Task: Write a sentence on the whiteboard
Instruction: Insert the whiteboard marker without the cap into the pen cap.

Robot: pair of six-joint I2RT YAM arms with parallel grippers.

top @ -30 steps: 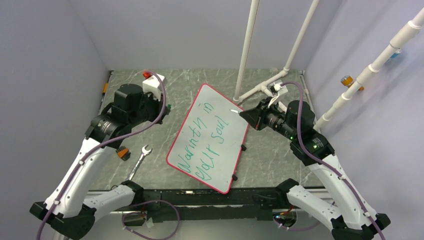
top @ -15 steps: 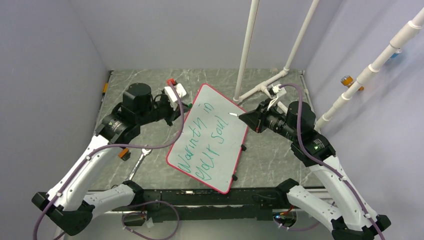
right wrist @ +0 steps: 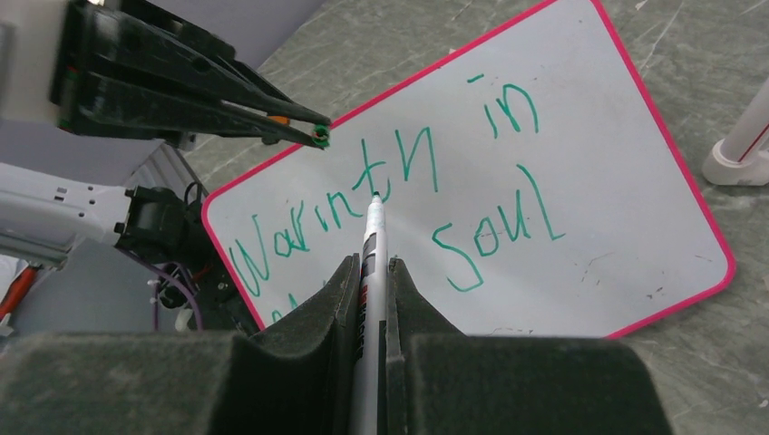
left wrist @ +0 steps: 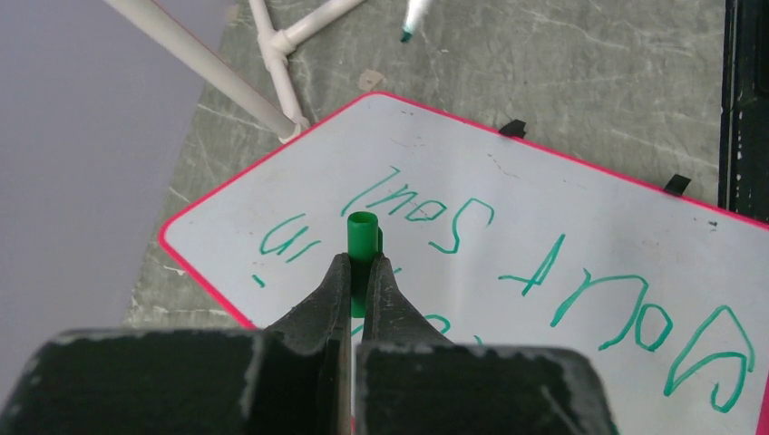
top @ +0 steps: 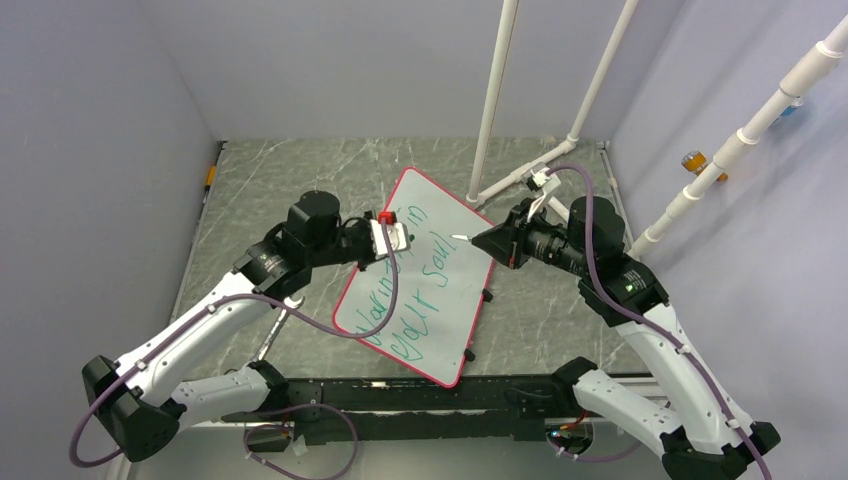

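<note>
Left fingers (left wrist: 345, 272) pinch shut on green cap (left wrist: 363, 231) over whiteboard (top: 450, 290), tabletop (top: 300, 170) centre. Right fingers (right wrist: 349, 272) clamp marker (right wrist: 372, 231), tip toward cap. Sentence (right wrist: 399, 172) reads finished; likely posed for recapping.

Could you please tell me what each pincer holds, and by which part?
Left pincer pinches the green marker cap at its near end; right pincer grips the white marker by its barrel.

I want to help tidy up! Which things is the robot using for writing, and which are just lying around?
For the job:
whiteboard
green sentence
marker in the right gripper
green cap in the left gripper

Just lying about:
white pipes
small orange thing at the table's left edge
</note>
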